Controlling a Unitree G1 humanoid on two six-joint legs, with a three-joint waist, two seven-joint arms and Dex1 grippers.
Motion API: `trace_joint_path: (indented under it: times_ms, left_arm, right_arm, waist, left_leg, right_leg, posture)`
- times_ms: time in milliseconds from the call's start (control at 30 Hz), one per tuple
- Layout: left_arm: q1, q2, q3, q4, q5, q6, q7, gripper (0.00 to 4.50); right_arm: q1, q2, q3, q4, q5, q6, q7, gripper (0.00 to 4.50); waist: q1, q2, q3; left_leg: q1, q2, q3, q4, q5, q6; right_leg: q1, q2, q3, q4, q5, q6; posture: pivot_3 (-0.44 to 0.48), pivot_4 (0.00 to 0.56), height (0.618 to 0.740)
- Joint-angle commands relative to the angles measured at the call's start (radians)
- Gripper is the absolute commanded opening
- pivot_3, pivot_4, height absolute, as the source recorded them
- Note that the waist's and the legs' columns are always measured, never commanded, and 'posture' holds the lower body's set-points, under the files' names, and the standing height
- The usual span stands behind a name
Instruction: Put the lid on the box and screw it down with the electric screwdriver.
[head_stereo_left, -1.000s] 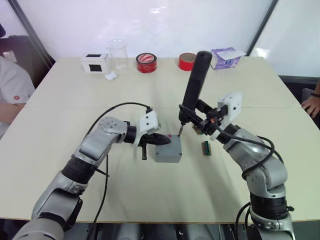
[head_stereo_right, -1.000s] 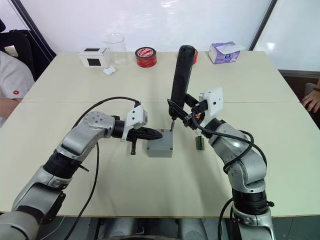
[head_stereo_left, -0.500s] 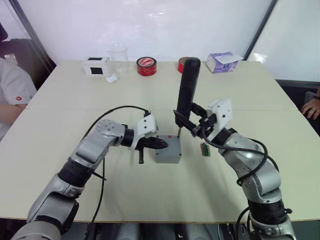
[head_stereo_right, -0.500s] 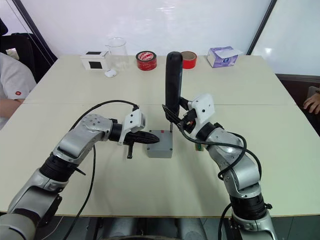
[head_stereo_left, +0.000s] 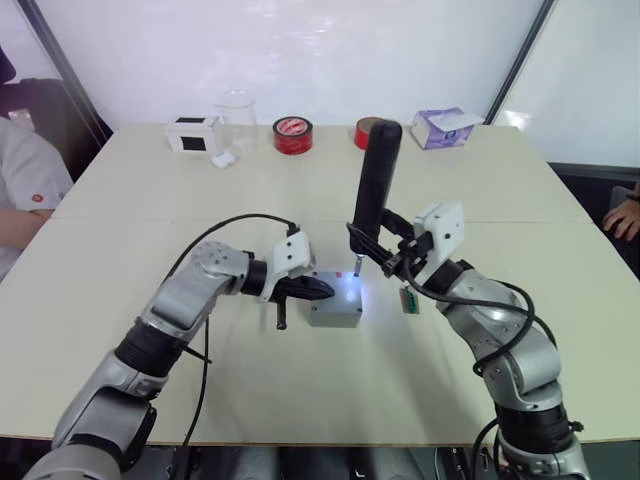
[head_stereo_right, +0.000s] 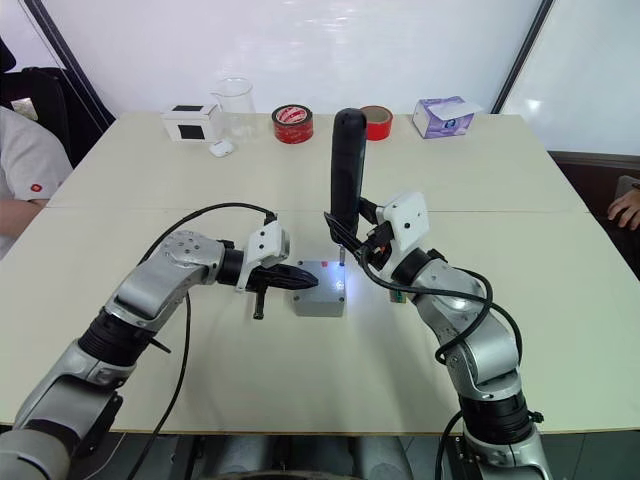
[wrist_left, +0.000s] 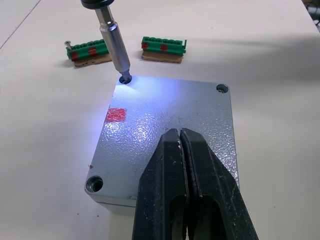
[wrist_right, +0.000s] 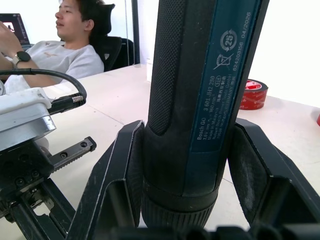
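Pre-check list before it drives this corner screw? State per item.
1. Lid seated flush on the box: ok, edges line up.
2. Bit of the electric screwdriver in the corner hole: ok, tip sits in it and the white light is on.
3. Right gripper clamped on the screwdriver body: ok.
4. Left gripper pressing the lid: ok, fingers shut and resting on top.
5. Screw present under the bit: cannot tell, the tip hides it.
6. Other visible corner holes fastened: not all.
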Motion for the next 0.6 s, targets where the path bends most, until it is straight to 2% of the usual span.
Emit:
trace_joint_path:
  times_ms: [33, 267, 600]
  left_arm:
    - [0.011, 0.004, -0.009, -0.006, 0.016, 0.012, 0.001, 0.0]
    - [0.008, 0.0, -0.01, -0.001, 0.016, 0.01, 0.001, 0.0]
    - [0.019, 0.007, -0.005, -0.01, 0.013, 0.017, 0.003, 0.0]
  right_arm:
    - [0.034, 0.001, 0.019, 0.033, 0.011, 0.034, 0.014, 1.89]
    - [0.035, -0.018, 0.037, 0.037, -0.028, 0.019, 0.016, 1.89]
    - [0.028, 0.026, 0.09, 0.076, -0.07, 0.097, -0.062, 1.89]
  waist:
    - [0.0, 0.0, 0.0]
    - [0.0, 0.0, -0.001]
    - [0.0, -0.002, -0.002]
  left_leg:
    - [0.0, 0.0, 0.0, 0.0, 0.0, 0.0]
    - [0.0, 0.0, 0.0, 0.0, 0.0, 0.0]
    - [0.001, 0.0, -0.001, 0.0, 0.0, 0.0]
  right_leg:
    - [0.0, 0.0, 0.0, 0.0, 0.0, 0.0]
    - [0.0, 0.0, 0.0, 0.0, 0.0, 0.0]
    - [0.001, 0.0, 0.0, 0.0, 0.0, 0.0]
  posture:
    - [0.0, 0.15, 0.74]
    - [0.0, 0.15, 0.74]
    - [0.0, 0.15, 0.74]
